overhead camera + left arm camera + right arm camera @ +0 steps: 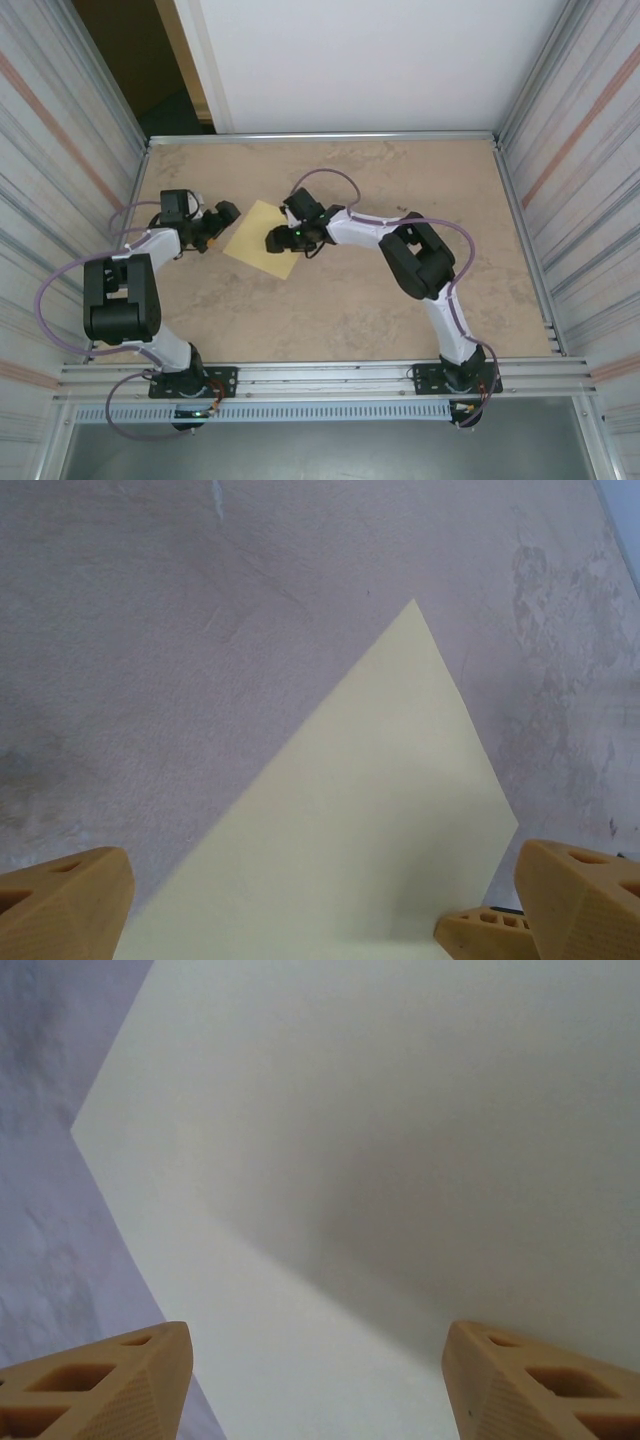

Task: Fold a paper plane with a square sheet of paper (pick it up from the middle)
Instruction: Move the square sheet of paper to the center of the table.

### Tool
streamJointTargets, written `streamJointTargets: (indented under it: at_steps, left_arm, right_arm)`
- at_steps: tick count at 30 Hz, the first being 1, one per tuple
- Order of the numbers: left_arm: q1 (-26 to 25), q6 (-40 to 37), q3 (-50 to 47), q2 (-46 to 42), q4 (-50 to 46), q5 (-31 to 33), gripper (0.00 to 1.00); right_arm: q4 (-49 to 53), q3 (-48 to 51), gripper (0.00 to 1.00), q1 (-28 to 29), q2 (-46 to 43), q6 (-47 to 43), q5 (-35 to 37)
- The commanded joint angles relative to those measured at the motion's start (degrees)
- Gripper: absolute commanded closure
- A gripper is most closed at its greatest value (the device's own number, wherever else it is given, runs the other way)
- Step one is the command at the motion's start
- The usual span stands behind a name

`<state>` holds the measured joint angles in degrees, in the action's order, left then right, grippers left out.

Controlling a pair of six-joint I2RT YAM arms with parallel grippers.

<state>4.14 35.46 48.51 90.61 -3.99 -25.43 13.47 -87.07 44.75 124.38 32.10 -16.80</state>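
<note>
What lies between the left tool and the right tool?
In the top view, the square sheet of paper lies there: the left tool is at its left edge, the right tool over its right part. Nothing else lies between.

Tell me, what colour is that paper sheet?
The paper sheet is plain pale yellow, clearest in the left wrist view.

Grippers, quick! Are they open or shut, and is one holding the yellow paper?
Left gripper: open, holding nothing, at the edge of the square sheet of paper.
Right gripper: open above the sheet, not pinching it.
</note>
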Motion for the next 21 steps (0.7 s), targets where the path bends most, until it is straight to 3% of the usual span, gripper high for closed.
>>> streamJointTargets:
  at_steps: [1, 7, 10, 13, 15, 21]
  left_arm:
    - [0.0, 0.9, 2.0, 0.6, -1.8, -3.0, 0.02]
    - [-1.6, 0.8, 2.8, 1.1, -2.3, -5.5, 0.02]
    - [-3.8, 0.5, 3.7, 1.5, -3.4, -5.1, 0.02]
    - [-6.4, 0.3, 5.2, 2.2, -4.7, -5.3, 0.02]
    - [-9.0, 0.2, 6.4, 2.7, -5.8, -5.4, 0.02]
    - [-20.1, -2.9, 12.1, 5.8, -11.4, -5.0, 0.07]
  right_arm:
    - [11.6, 8.9, 0.32, -3.2, -3.3, -10.3, 0.3]
    - [20.6, 17.9, 0.35, -9.3, -14.7, -27.8, -5.1]
    - [21.4, 18.4, 0.36, -13.0, -17.8, -29.2, -5.8]
    - [18.9, 18.1, 0.39, -15.2, -22.0, -23.9, -6.7]
    - [14.8, 19.8, 0.38, -15.5, -26.6, -16.5, -2.5]
    - [4.3, 32.3, 0.38, -18.8, -36.4, 15.9, 6.7]
